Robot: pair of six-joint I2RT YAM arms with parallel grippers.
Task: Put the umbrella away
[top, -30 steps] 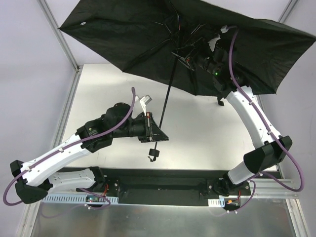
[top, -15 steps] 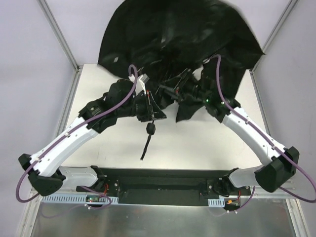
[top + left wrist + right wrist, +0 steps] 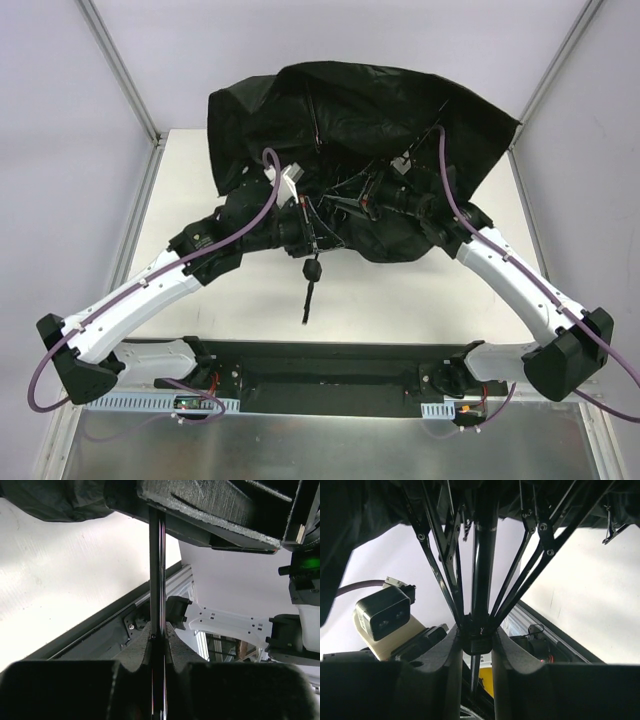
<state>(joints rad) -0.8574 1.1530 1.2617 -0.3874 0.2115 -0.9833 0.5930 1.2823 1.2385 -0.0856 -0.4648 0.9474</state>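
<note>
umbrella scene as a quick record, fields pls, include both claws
left claw: shut on the shaft
right claw: closed on the runner, where the ribs meet
umbrella: canopy slack and crumpled, not fully shut
handle: sticks out on the left claw's near side, cord trailing toward the near edge
table: white, below it all
</note>
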